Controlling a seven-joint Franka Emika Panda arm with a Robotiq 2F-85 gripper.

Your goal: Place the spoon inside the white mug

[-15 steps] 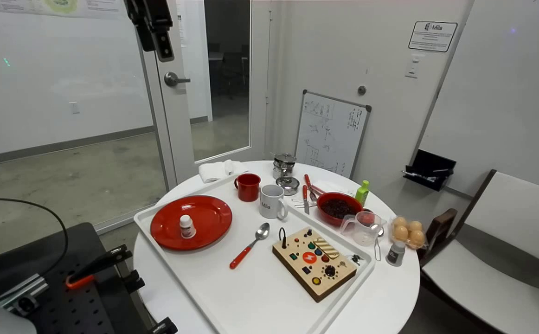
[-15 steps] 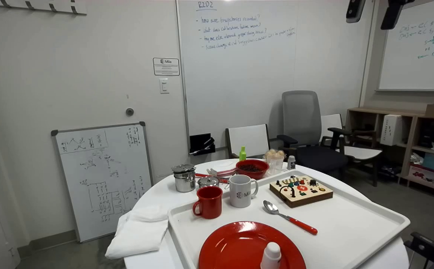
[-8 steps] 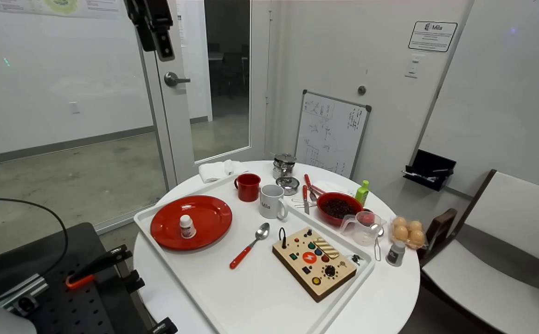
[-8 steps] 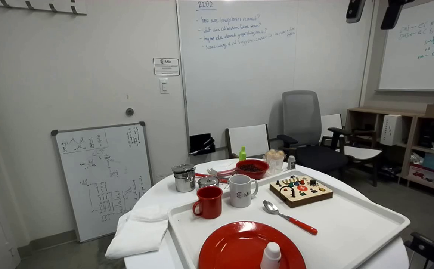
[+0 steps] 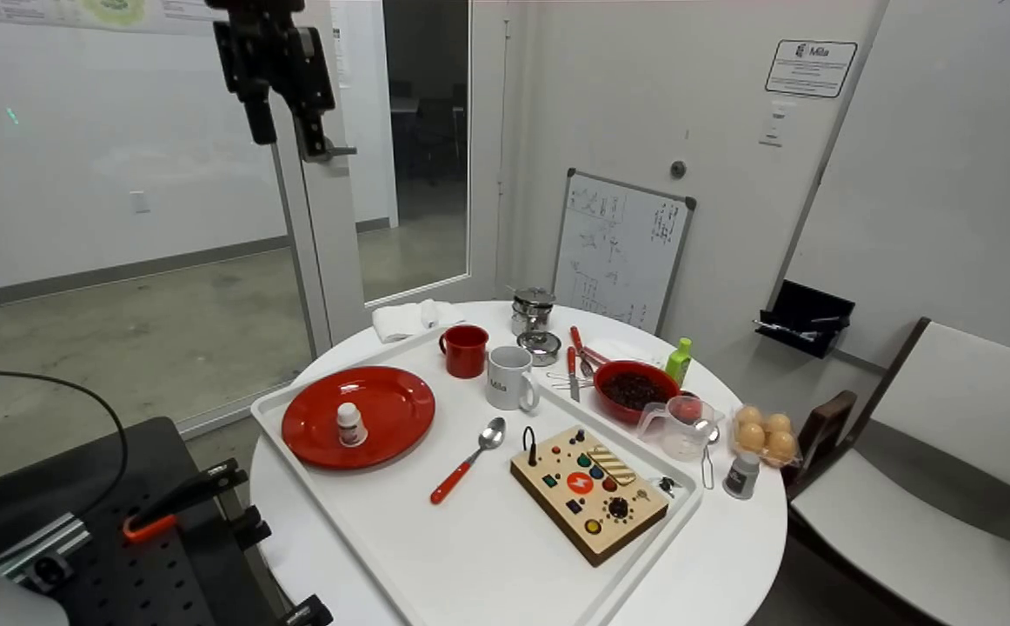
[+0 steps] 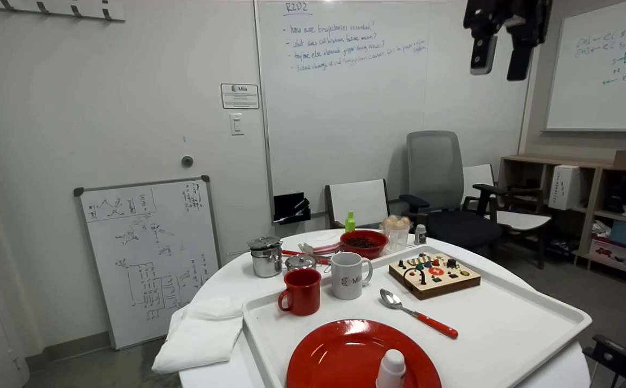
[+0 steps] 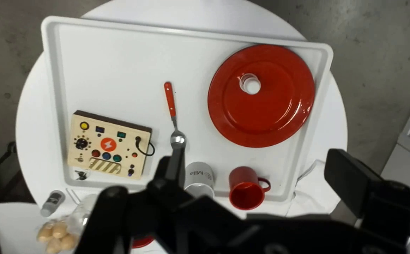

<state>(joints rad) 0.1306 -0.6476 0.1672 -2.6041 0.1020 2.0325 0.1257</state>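
Observation:
The spoon with a red handle (image 5: 451, 484) and silver bowl lies flat on the white tray (image 5: 435, 565). It also shows in an exterior view (image 6: 436, 325) and in the wrist view (image 7: 170, 100). The white mug (image 5: 507, 382) stands upright on the tray beyond the spoon's bowl, and shows in an exterior view (image 6: 346, 277). In the wrist view the white mug (image 7: 198, 173) is partly hidden by a finger. My gripper (image 5: 289, 148) is open and empty, high above the table, and shows in an exterior view (image 6: 500, 74). In the wrist view its fingertips stand wide apart.
A red mug (image 5: 465, 352) stands beside the white mug. A red plate (image 5: 405, 409) holds a small white bottle (image 5: 349, 424). A wooden control box (image 5: 588, 496) lies on the tray near the spoon. A red bowl (image 5: 605, 404) and a clear measuring cup (image 5: 683, 430) stand beyond the tray.
My gripper has come lower in both exterior views, and moved left in one of them. Both its fingers now show fully there. The spoon, the mugs and the other objects have not moved.

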